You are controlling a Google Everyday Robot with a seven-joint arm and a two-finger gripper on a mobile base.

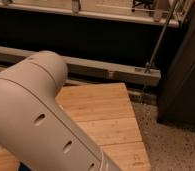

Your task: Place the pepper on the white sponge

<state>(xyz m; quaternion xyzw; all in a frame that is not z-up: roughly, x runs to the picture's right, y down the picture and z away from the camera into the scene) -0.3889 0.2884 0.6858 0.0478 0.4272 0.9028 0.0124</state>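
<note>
My large pale grey arm [36,115] fills the left and lower part of the camera view and hides most of the wooden table [106,112]. The gripper is out of view. The pepper and the white sponge do not show; they are hidden behind the arm or outside the view.
The wooden table's right edge and far right corner [125,86] show, with speckled floor [176,147] beyond. A grey metal rail [106,67] runs behind the table, with a dark cabinet [183,75] at the right and a thin metal rod [158,45] leaning down.
</note>
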